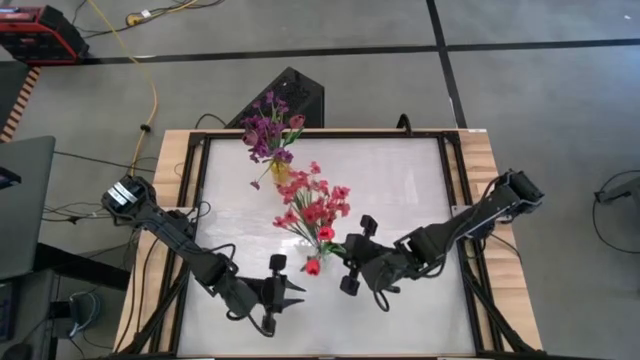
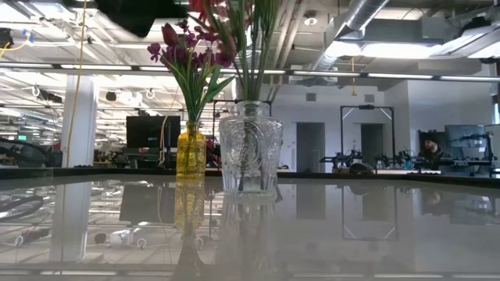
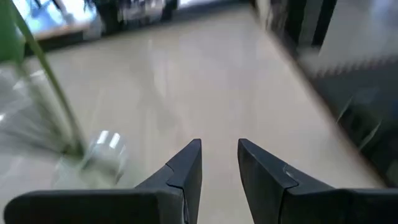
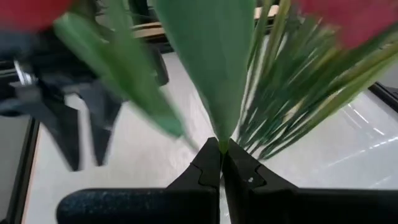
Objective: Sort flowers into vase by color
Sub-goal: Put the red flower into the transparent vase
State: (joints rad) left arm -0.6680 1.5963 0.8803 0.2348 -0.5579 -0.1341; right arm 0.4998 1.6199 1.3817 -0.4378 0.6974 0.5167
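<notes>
A yellow vase holds purple and maroon flowers at the far middle of the table. A clear glass vase at the centre holds a bunch of red flowers. My right gripper hovers just right of that bunch, shut on a red tulip. My left gripper is open over the near middle of the table with nothing between its fingers. The low view shows only a dark arm part at its top. My right gripper pinches the tulip's green stalk where a broad leaf starts, between its two fingertips. The fingers come from the table's right, slanting down. The tulip is lifted clear of the table, its red head beside the clear vase's bunch.
The white tabletop has bare room to the right and left of the vases. A dark frame and wooden edge run round it. A black box stands beyond the far edge.
</notes>
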